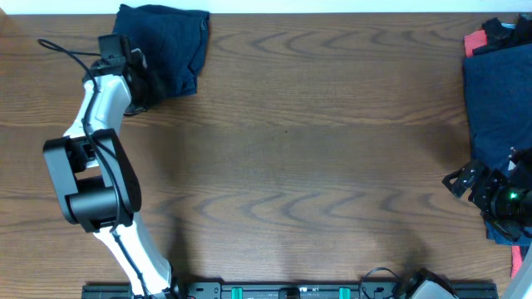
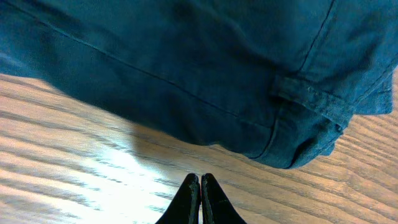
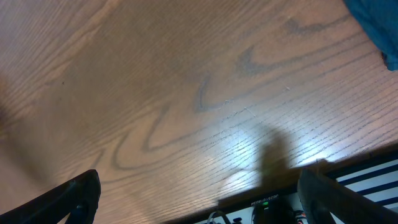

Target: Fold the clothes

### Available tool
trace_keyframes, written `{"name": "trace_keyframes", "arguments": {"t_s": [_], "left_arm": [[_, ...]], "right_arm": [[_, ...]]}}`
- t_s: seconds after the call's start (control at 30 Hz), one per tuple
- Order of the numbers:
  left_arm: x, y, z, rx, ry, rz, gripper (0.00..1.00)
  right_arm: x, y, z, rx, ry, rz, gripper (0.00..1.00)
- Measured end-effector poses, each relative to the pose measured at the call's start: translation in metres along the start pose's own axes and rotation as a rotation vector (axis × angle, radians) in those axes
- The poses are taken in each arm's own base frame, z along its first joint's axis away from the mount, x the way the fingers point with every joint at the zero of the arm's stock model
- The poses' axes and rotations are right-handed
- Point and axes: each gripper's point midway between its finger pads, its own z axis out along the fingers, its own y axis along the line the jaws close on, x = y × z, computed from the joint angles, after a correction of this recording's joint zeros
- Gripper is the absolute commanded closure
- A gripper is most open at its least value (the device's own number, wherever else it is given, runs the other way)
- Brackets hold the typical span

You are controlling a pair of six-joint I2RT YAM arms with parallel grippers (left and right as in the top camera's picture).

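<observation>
A folded dark navy garment [image 1: 166, 41] lies at the table's far left corner. In the left wrist view it fills the upper half [image 2: 186, 62], with a seam and a belt loop [image 2: 311, 99] showing. My left gripper [image 1: 150, 93] sits at its near edge, shut with nothing between its fingers [image 2: 200, 183], just short of the fabric over bare wood. More navy clothes [image 1: 499, 83] lie in a pile at the right edge; a corner of them shows in the right wrist view [image 3: 379, 25]. My right gripper [image 1: 462, 183] hovers beside that pile, open and empty [image 3: 199, 193].
A red cloth [image 1: 475, 41] peeks out at the far end of the right pile. The wooden table [image 1: 291, 149] stretches between the two arms. A black rail [image 1: 291, 291] runs along the front edge and shows in the right wrist view [image 3: 373, 180].
</observation>
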Motion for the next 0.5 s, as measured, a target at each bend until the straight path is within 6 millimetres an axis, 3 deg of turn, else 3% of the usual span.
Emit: {"name": "trace_keyframes", "arguments": {"t_s": [0.5], "left_arm": [[-0.009, -0.015, 0.015, 0.021, -0.043, 0.021, 0.94]], "right_arm": [[0.000, 0.000, 0.000, 0.000, 0.000, 0.000, 0.01]]}}
